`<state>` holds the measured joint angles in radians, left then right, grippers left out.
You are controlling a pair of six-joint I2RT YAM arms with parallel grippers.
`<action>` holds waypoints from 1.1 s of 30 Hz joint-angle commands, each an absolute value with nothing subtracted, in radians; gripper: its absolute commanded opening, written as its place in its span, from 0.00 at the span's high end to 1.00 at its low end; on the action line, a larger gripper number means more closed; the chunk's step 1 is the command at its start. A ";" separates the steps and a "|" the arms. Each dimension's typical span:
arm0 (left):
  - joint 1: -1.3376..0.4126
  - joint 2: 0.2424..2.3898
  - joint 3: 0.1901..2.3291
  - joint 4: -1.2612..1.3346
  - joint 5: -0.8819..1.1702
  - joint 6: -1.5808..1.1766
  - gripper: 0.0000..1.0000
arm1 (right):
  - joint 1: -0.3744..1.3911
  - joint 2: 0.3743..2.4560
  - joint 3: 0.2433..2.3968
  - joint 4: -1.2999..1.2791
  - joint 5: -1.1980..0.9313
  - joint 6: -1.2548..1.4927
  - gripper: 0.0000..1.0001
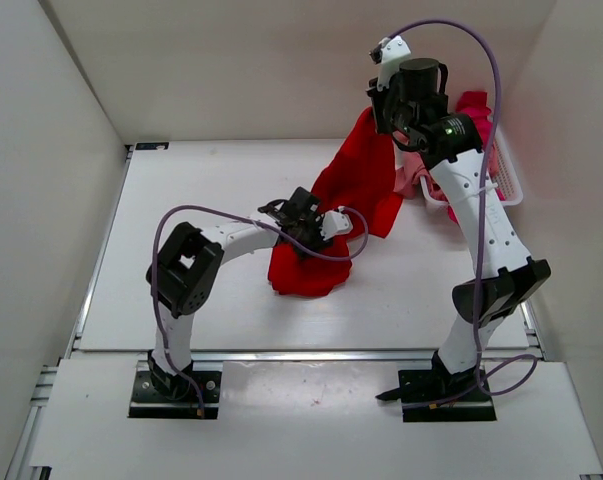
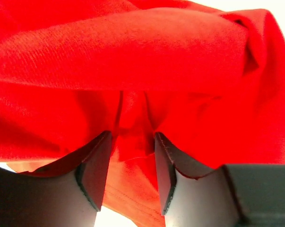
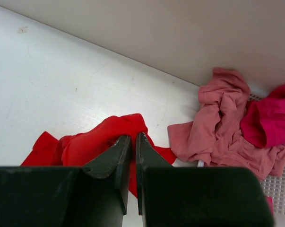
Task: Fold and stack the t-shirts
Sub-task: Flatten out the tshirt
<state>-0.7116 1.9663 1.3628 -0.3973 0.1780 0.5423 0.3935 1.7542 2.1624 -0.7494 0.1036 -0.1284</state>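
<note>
Presently listed, item one: bright red cotton t-shirt point(image 1: 351, 185), hung as a slack diagonal sheet, its long axis running from a high point at the far right down to a crumpled heap on the surface near the centre. Right hand point(image 1: 379, 112): raised well above the surface, fingers pressed together on the upper corner of the shirt and carrying its weight. Left hand point(image 2: 132, 136): low, at the bottom end of the same shirt, half spread with a raised fold of red cloth between the pads; no pinch is visible, so the fold reads as bracketed rather than gripped. The cloth lies directly ahead of this hand and fills its view, and the left arm is plainly the nearer one to the lower end, so the second grip probably falls to it. Item two: dusty salmon pink t-shirt point(image 3: 218, 123), bunched and spilling over the rim of the white plastic mesh basket point(image 3: 279, 189) at the far right. Item three: crimson-magenta t-shirt point(image 3: 270, 118), crumpled in that basket, touching the salmon one. Surface point(image 1: 211, 180): flat, white, faintly scuffed. Room: plain white enclosure panels point(image 1: 281, 70) on the left, far and right sides.
</note>
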 commanded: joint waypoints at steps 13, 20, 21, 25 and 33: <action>-0.695 2.017 1.449 -0.523 0.195 0.565 0.62 | 0.388 1.701 2.161 -0.701 0.080 -0.140 1.00; -0.655 1.984 1.473 -0.563 0.290 0.545 0.72 | 0.397 1.692 2.126 -0.701 0.068 -0.147 1.00; -0.663 1.977 1.465 -0.555 0.290 0.542 0.67 | 0.391 1.686 2.119 -0.704 0.066 -0.150 1.00; -0.667 1.980 1.457 -0.549 0.287 0.548 0.60 | 0.397 1.686 2.120 -0.700 0.061 -0.158 1.00; -0.656 1.993 1.522 -0.589 0.342 0.509 0.59 | 0.408 1.674 2.117 -0.704 0.055 -0.176 1.00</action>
<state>-0.6598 2.0277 1.4815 -0.5797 0.2825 0.5232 0.3935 1.7378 2.1082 -0.7547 0.0628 -0.1600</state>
